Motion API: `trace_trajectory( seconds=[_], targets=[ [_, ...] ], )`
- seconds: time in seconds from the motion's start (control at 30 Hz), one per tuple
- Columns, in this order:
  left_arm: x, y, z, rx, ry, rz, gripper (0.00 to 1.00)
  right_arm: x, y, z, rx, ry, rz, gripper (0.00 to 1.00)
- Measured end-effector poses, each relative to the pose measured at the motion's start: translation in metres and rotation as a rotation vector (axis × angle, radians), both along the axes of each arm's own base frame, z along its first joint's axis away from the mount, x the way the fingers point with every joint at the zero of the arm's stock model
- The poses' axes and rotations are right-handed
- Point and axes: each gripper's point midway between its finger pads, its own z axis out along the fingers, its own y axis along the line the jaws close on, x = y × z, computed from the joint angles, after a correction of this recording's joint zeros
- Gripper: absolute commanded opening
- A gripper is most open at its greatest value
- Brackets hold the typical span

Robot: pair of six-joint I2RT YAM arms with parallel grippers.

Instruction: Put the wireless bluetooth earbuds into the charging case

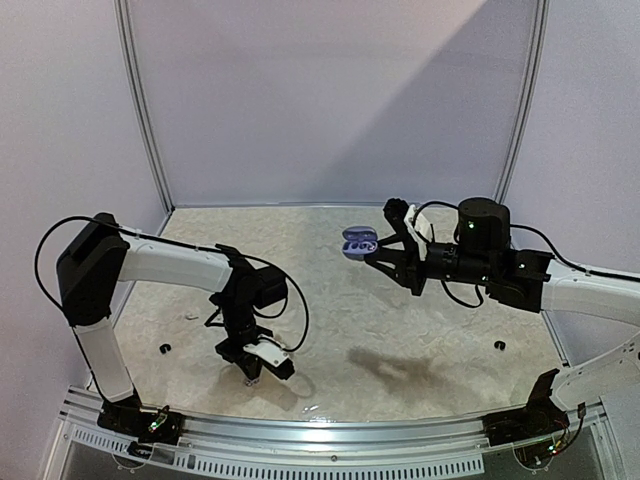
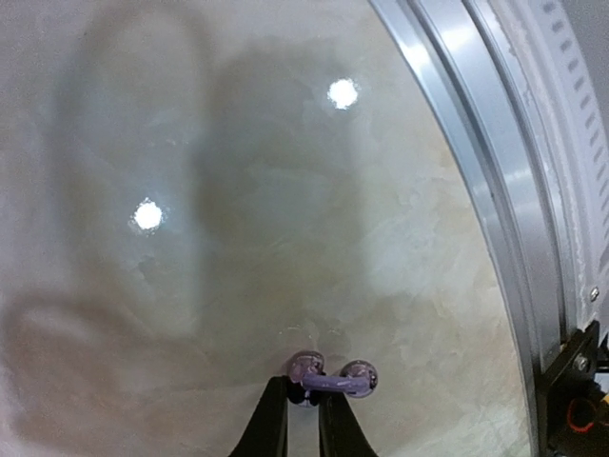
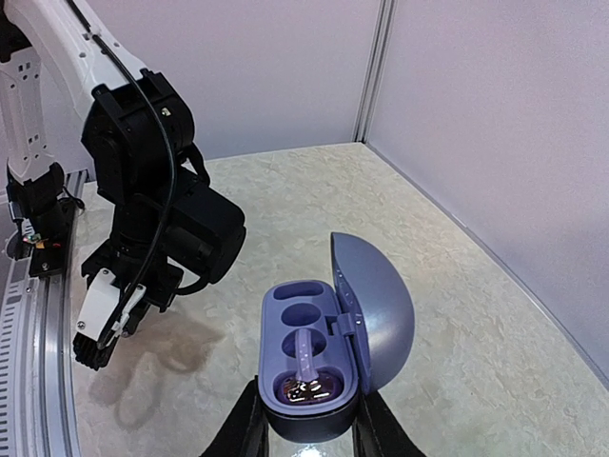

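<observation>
My right gripper (image 1: 374, 252) is shut on an open purple charging case (image 1: 358, 241) and holds it above the far middle of the table. In the right wrist view the case (image 3: 306, 419) sits between my fingers (image 3: 245, 427) with its lid (image 3: 376, 309) swung open to the right. One purple earbud (image 3: 306, 379) lies in its near slot; the far slot (image 3: 302, 310) is empty. My left gripper (image 1: 254, 374) is low over the table near the front edge. In the left wrist view it (image 2: 303, 392) is shut on a second purple earbud (image 2: 335, 381), close to the table surface.
A metal rail (image 1: 320, 428) runs along the table's near edge and shows close on the right in the left wrist view (image 2: 495, 190). Two small black bits (image 1: 165, 348) (image 1: 499, 345) and a small white bit (image 1: 190, 317) lie on the table. Walls close the back and sides.
</observation>
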Motion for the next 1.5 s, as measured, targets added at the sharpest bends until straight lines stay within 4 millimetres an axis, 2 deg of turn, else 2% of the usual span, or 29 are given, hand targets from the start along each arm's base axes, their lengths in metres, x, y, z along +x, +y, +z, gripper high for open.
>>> trace_trajectory(
  seconds=[0.13,0.27,0.43,0.63,0.77,0.9,1.03,1.1,1.17,1.3,1.5],
  targets=[
    [0.002,-0.001,0.000,0.027,-0.001,0.082,0.00,0.001,0.000,0.000,-0.001,-0.001,-0.006,0.00],
    [0.019,-0.006,0.004,0.045,-0.027,0.234,0.00,0.002,-0.001,0.000,0.000,-0.001,-0.010,0.00],
    [0.067,-0.007,0.007,0.055,-0.106,0.529,0.00,0.004,-0.002,0.001,0.006,0.000,-0.028,0.00],
    [0.136,0.010,0.019,0.106,-0.259,0.957,0.00,0.012,-0.002,0.003,0.029,0.007,-0.072,0.00],
    [0.187,0.012,0.056,0.089,-0.391,1.178,0.00,0.020,-0.001,-0.004,0.028,0.030,-0.105,0.00],
    [0.231,0.002,0.126,-0.015,-0.474,1.373,0.00,0.029,0.002,-0.012,0.031,0.047,-0.137,0.00],
    [0.256,-0.007,0.200,-0.167,-0.524,1.511,0.00,0.042,0.011,-0.021,0.032,0.040,-0.173,0.00],
    [0.260,-0.007,0.230,-0.228,-0.540,1.565,0.00,0.049,0.019,-0.023,0.037,0.022,-0.186,0.00],
    [0.259,-0.007,0.252,-0.267,-0.545,1.609,0.00,0.058,0.028,-0.021,0.049,-0.010,-0.198,0.00],
    [0.251,-0.005,0.274,-0.304,-0.543,1.665,0.00,0.078,0.049,-0.004,0.102,-0.092,-0.221,0.00],
    [0.247,-0.014,0.308,-0.408,-0.515,1.716,0.00,0.108,0.083,0.025,0.200,-0.181,-0.240,0.00]
  ],
)
